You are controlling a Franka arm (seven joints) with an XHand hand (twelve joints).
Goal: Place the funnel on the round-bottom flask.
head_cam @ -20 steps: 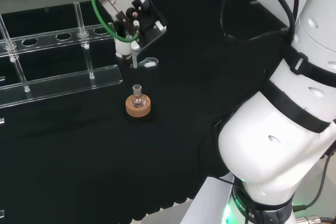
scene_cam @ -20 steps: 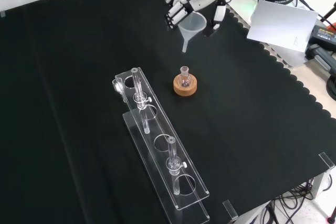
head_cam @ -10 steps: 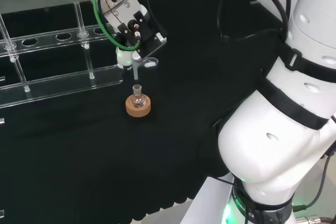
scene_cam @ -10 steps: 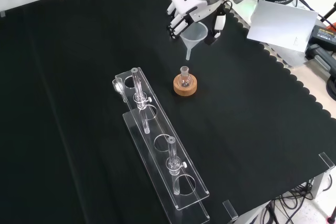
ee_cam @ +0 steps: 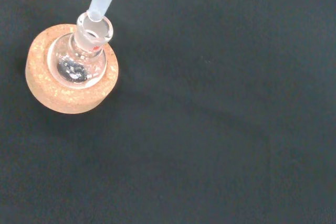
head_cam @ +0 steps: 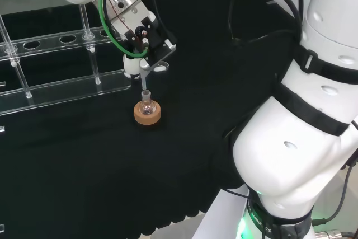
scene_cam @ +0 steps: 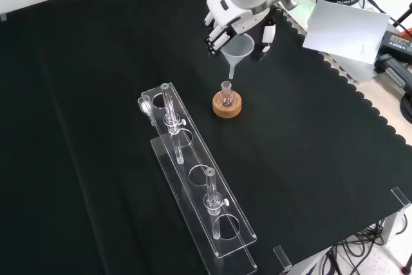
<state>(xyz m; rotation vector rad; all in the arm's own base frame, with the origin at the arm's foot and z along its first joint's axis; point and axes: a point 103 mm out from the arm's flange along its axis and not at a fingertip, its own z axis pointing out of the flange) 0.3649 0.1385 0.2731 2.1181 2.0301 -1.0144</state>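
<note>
Black cloth (scene_cam: 96, 94): hand (scene_cam: 241, 20) grips funnel (scene_cam: 237, 48), stem seemingly at flask (scene_cam: 225, 94) mouth.

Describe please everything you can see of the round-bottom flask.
The round-bottom flask is small, of clear glass, with a round bulb and a short straight neck whose mouth is open. It stands upright in a cork ring on the black cloth, beside the clear rack. The funnel, held by the hand, has its stem tip just at the mouth; whether it touches the flask cannot be told.

light: bright, even | shadows: faint | glare: white arm links (head_cam: 291, 149) | wrist-view top blurred
</note>
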